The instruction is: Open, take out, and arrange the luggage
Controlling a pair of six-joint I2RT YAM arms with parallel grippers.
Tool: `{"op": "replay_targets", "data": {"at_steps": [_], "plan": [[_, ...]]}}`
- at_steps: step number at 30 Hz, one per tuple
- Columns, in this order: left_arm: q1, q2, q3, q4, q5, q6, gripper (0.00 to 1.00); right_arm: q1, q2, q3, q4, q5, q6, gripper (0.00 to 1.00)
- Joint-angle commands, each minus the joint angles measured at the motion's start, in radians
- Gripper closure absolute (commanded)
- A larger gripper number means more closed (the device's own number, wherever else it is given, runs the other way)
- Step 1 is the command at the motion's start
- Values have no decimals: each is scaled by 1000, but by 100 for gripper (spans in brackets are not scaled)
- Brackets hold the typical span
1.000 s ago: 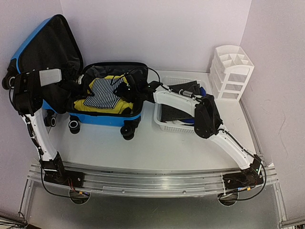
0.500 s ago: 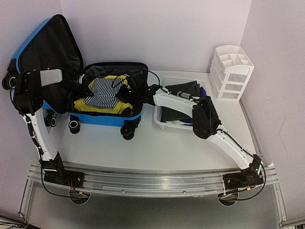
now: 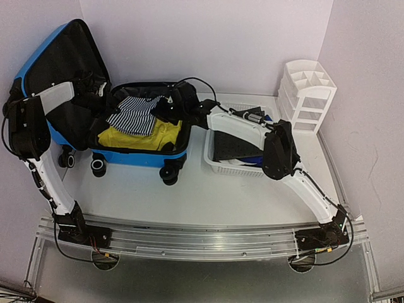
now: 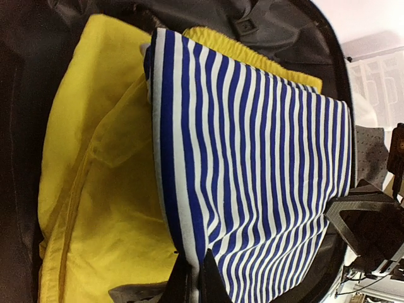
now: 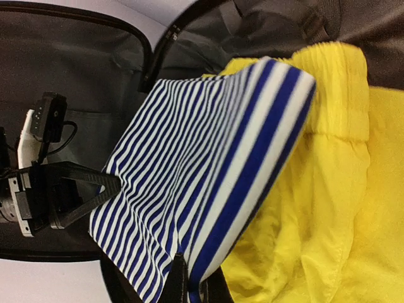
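The blue luggage point(image 3: 136, 158) lies open on the table, its black-lined lid point(image 3: 60, 63) leaning against the left wall. Inside it a blue-and-white striped garment point(image 3: 134, 115) hangs lifted above a yellow garment point(image 3: 136, 139). My left gripper point(image 4: 194, 262) is shut on the striped garment's point(image 4: 252, 170) left edge. At its opposite edge my right gripper point(image 5: 192, 268) is shut on the same cloth point(image 5: 202, 158). Between the two grippers the cloth stretches taut. The yellow garment point(image 4: 95, 189) point(image 5: 328, 189) lies flat underneath in both wrist views.
A white slatted basket point(image 3: 214, 165) holding dark folded clothes stands right of the luggage, under my right arm. At the back right a white drawer organiser point(image 3: 307, 95) stands against the wall. The walls close in on the left, back and right.
Both grippers have shut on the striped garment and raised it off the yellow one, toward the back of the luggage. Both arms rose with it.
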Motion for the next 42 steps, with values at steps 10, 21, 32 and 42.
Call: {"op": "replay_targets", "data": {"at_steps": [10, 21, 32, 42], "plan": [[-73, -115, 147, -58, 45, -69, 100, -50, -209, -48, 50, 12, -47, 100], [-278, -32, 245, -8, -32, -117, 100, -170, -488, -440, 34, -140, -35, 100], [-364, 147, 234, 87, -54, -107, 98, -216, -557, -649, 12, -134, 8, 100], [-407, 297, 319, 79, -55, -113, 94, -236, -578, -679, -18, -147, -9, 100]]}}
